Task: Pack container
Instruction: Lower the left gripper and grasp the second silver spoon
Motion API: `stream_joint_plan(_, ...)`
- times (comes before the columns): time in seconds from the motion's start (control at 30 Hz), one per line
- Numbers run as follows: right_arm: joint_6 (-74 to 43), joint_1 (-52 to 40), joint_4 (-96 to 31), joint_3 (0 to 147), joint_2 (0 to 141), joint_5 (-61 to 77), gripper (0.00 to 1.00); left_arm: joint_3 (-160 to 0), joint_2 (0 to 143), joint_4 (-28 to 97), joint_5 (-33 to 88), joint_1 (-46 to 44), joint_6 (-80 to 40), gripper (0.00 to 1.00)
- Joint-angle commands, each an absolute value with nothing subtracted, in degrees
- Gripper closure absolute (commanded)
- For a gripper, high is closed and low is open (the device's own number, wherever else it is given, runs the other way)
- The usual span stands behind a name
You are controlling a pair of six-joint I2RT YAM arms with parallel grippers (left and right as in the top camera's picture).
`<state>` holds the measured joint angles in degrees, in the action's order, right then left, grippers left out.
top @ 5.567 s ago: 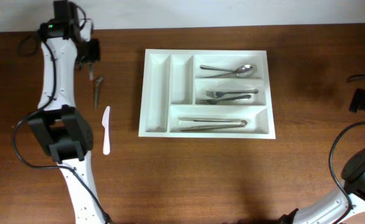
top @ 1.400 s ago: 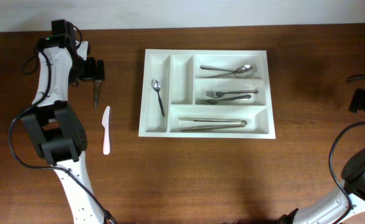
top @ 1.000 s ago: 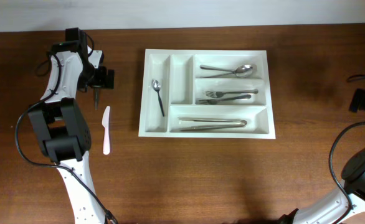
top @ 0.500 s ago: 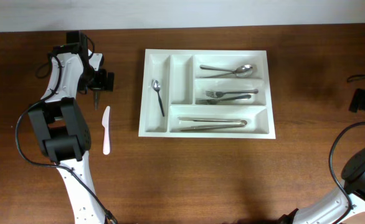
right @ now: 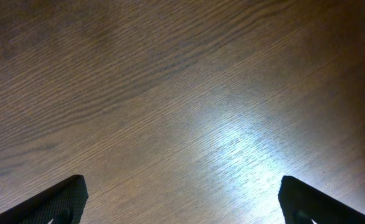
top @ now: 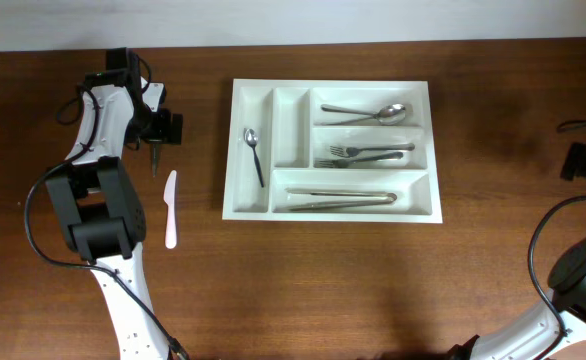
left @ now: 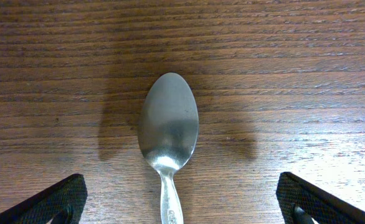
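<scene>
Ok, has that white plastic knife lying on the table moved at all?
No. The white plastic knife lies where it lay before, at the same angle and the same gap from the container.

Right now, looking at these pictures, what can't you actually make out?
- Spoon on the table: the left wrist view's bottom edge cuts off its handle; overhead, the left gripper covers one end.
- Metal pieces in the tray, lowest long slot: too small overhead to tell tongs from knives.
- Right gripper: its own view shows only fingertips in the bottom corners; overhead, the right edge crops that arm.
</scene>
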<state>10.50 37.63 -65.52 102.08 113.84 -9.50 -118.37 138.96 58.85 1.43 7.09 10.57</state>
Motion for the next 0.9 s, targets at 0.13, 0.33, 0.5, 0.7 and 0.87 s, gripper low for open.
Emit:
stream_joint_plan(0.13,9.98,37.52,-65.52,101.78,113.73,-9.43,0.02,-117.99,142.34,59.18,1.08,7.4,11.66,0.01)
stream_joint_plan(0.33,9.98,37.52,-65.52,101.78,113.73,-9.43,0.01,-117.99,142.61,58.89,1.08,7.4,11.68,0.01)
stream_joint_plan(0.5,9.98,37.52,-65.52,101.78,113.73,-9.43,0.01,-117.99,142.61,58.92,1.08,7.4,11.68,0.0)
stream_joint_plan(0.7,9.98,37.52,-65.52,101.78,113.73,-9.43,0.01,-117.99,142.61,58.92,1.08,7.4,11.68,0.17)
stream_joint_plan(0.87,9.98,37.52,-65.52,101.78,113.73,-9.41,0.01,-117.99,142.61,58.89,1.06,7.4,11.68,0.44)
